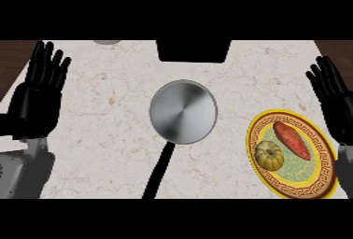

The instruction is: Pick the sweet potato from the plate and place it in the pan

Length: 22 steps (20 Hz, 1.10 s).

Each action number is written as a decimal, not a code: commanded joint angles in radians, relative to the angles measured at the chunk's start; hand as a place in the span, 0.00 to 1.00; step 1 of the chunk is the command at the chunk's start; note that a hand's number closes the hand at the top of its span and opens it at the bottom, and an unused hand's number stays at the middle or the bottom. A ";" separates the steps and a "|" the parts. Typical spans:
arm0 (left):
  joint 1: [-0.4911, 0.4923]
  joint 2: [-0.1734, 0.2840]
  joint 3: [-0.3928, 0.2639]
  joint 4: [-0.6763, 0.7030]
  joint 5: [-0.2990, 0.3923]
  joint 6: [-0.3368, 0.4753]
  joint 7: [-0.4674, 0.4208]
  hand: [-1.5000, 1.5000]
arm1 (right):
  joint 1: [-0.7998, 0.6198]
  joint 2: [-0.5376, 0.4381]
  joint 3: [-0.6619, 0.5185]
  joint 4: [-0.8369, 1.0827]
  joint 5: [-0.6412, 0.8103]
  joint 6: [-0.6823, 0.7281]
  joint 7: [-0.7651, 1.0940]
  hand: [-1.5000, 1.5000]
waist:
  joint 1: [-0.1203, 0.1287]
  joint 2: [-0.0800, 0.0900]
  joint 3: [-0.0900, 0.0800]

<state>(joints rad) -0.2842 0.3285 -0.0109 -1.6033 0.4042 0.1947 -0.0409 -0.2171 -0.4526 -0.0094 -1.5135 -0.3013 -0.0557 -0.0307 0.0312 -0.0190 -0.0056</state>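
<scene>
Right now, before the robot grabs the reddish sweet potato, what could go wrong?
1. The reddish sweet potato lies right beside a small yellow-green pumpkin on the yellow patterned plate, so curling fingers might bump the pumpkin.
2. The round silver pan looks shallow, so the sweet potato could roll out.
3. The open right hand could nudge the plate while reaching.

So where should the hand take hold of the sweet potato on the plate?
Around its middle, coming from above with the right hand, which is nearest. The sweet potato lies flat and long on the plate, so fingers should close across its narrow width, clear of the small pumpkin beside it.
</scene>
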 commanded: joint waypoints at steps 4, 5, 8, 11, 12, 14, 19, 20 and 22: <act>0.166 0.094 -0.128 0.029 -0.201 0.018 0.083 0.50 | -0.090 -0.015 -0.018 0.160 -0.146 0.239 -0.014 0.00 | 0.014 0.029 0.011; 0.203 0.115 -0.157 0.074 -0.249 0.015 0.085 0.50 | -0.104 -0.019 -0.021 0.163 -0.180 0.266 0.019 0.00 | 0.013 0.033 0.011; 0.237 0.146 -0.188 0.089 -0.280 0.001 0.116 0.50 | -0.043 -0.190 -0.033 0.288 0.070 0.130 0.067 0.00 | 0.002 0.041 0.008; 0.311 0.123 -0.204 0.129 -0.314 0.022 0.063 0.50 | -0.021 -0.190 -0.124 0.400 -0.068 0.192 0.111 0.00 | -0.015 0.028 0.007; 0.308 0.108 -0.224 0.084 -0.322 0.032 0.087 0.50 | -0.023 -0.249 -0.121 0.460 -0.055 0.280 0.090 0.00 | -0.011 0.026 0.008; 0.318 0.124 -0.207 0.086 -0.313 0.019 0.092 0.50 | -0.035 -0.354 -0.099 0.477 0.003 0.379 0.062 0.00 | -0.013 0.024 0.007; 0.271 0.127 -0.215 0.090 -0.343 0.021 0.128 0.50 | -0.109 -0.485 0.002 0.552 0.191 0.514 -0.090 0.00 | 0.003 0.030 0.008; 0.336 0.130 -0.211 0.098 -0.331 0.005 0.070 0.50 | -0.127 -0.458 0.039 0.566 0.242 0.491 -0.105 0.00 | 0.013 0.029 0.007; 0.265 0.099 -0.220 0.095 -0.352 0.035 0.131 0.50 | -0.158 -0.479 0.080 0.575 0.275 0.577 -0.144 0.00 | -0.002 0.028 0.007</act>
<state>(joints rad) 0.0171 0.4422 -0.2308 -1.5225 0.0666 0.2230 0.0653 -0.3195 -0.8853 0.0059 -0.9870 -0.1135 0.4209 -0.1099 0.0329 0.0089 0.0020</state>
